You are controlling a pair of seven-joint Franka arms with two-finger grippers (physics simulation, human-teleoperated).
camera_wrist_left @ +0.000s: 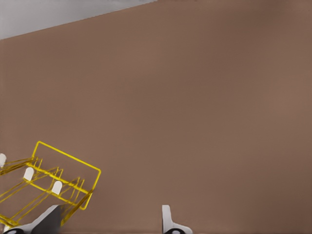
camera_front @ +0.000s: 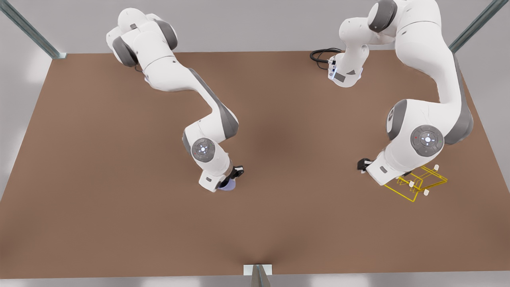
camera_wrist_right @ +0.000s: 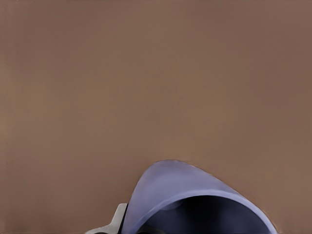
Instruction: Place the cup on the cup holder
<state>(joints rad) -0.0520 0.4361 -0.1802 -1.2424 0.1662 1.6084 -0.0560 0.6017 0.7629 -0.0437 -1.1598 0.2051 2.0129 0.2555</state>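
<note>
The right tool [camera_front: 228, 184] is hanging low over mid-surface, with the cup [camera_front: 228, 185] lying tilted between its fingers [camera_wrist_right: 118, 218]; whether they are pinching it, I cannot tell. The left tool [camera_wrist_left: 109, 222] is waiting, fingers spread, just beside the cup holder [camera_front: 422, 183] near the brown surface [camera_front: 99, 167]'s edge at the front view's right. Bare board is separating the two

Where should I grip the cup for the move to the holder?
Grip the cup across its smooth tapered wall near the rim; it has no handle. The right gripper is already at it, one finger against the outer wall. The left gripper waits open by the cup holder.
</note>
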